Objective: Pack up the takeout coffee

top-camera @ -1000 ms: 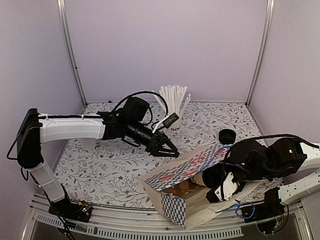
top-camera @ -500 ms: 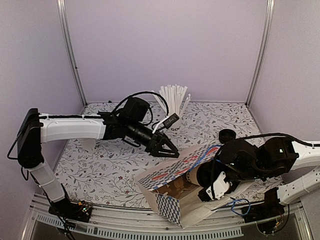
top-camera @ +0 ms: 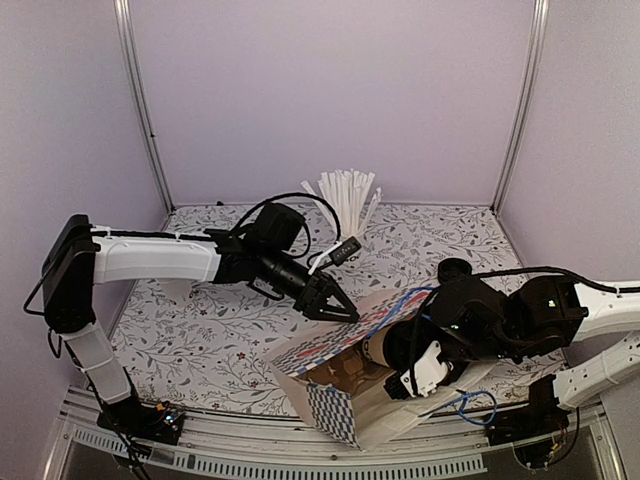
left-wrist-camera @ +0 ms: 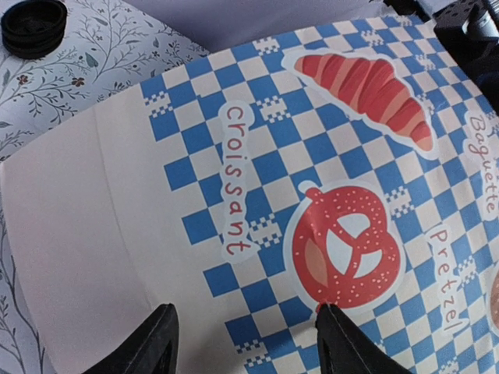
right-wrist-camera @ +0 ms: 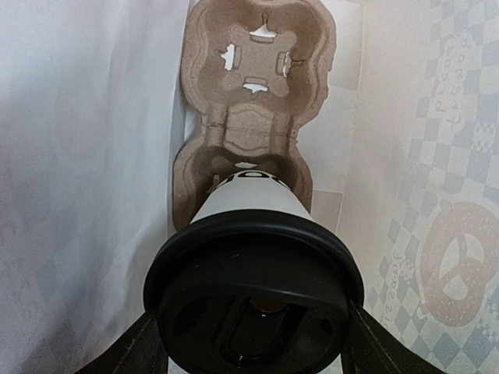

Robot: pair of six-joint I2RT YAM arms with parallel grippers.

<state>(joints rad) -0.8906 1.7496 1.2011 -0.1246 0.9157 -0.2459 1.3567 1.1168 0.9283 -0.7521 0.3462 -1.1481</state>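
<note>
The takeout coffee [right-wrist-camera: 251, 204], a white cup with black lettering and a black lid [right-wrist-camera: 253, 292], sits between the fingers of my right gripper [right-wrist-camera: 253, 347], which is shut on it just under the lid. Its base is in the near socket of a brown pulp cup carrier [right-wrist-camera: 257, 93] inside the paper bag [top-camera: 345, 335]. The bag lies on its side, mouth toward the table's front. In the top view the right arm [top-camera: 500, 320] reaches into the bag. My left gripper [left-wrist-camera: 249, 339] is open, its fingertips [left-wrist-camera: 343, 343] resting on the bag's checkered upper side [left-wrist-camera: 257, 171].
A white cup full of white straws [top-camera: 348, 200] stands at the back centre. A loose black lid [top-camera: 455, 268] lies on the floral tabletop behind the bag, also seen as a lid [left-wrist-camera: 33, 23] in the left wrist view. The table's front edge [top-camera: 250, 430] runs just before the bag's mouth.
My right gripper has pushed the cup leftward, deeper into the bag, and the bag has slid a little left. My left gripper has lowered slightly onto the bag's top.
</note>
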